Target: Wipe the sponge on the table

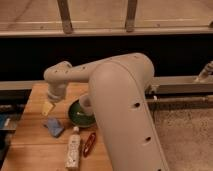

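The sponge [54, 127] is a small blue-grey pad lying flat on the light wooden table [30, 147], near its left side. My gripper [48, 107], with its yellowish tip, hangs at the end of the white arm just above and slightly left of the sponge, apart from it. The gripper is open and holds nothing. The arm's large forearm fills the middle and right of the view and hides the table's right part.
A green plate [79, 118] sits right of the sponge, with a cup [85, 102] partly hidden behind the arm. A white bottle [73, 148] and a red object [89, 144] lie near the front. A dark rail runs behind the table.
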You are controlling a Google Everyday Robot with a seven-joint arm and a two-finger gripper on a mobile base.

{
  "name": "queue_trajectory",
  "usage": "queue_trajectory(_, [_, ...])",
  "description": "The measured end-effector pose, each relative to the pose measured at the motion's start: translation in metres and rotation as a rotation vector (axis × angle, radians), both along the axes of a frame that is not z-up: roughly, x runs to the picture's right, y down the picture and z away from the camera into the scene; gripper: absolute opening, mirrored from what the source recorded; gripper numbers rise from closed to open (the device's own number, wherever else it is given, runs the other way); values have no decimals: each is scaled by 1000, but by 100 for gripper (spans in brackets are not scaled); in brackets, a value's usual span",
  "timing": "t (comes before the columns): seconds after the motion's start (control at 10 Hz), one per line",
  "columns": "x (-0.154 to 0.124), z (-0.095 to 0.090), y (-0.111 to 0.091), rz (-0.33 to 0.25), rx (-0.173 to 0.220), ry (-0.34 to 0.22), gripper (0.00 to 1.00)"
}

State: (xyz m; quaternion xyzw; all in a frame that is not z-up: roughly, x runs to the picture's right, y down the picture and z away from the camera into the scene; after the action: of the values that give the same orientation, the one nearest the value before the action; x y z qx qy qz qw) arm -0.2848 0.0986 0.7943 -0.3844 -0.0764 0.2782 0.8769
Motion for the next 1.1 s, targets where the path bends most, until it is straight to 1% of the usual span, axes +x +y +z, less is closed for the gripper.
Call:
queue_trajectory(0.3, [2, 0, -1, -2, 3, 3, 80])
queue_trajectory(0.4, [2, 1, 1, 6, -8, 7, 80])
queue_trajectory(0.5, [4, 5, 5, 14, -22, 16, 80])
queue_trajectory(0.7, [16, 22, 21, 40, -55, 46, 80])
queue_trajectory(0.9, [19, 28, 30, 43, -78, 78, 80])
queue_trajectory(1.0, [19, 30, 35, 35, -80, 98, 80])
queue_trajectory(1.1, [16, 33, 39, 26, -79, 105, 80])
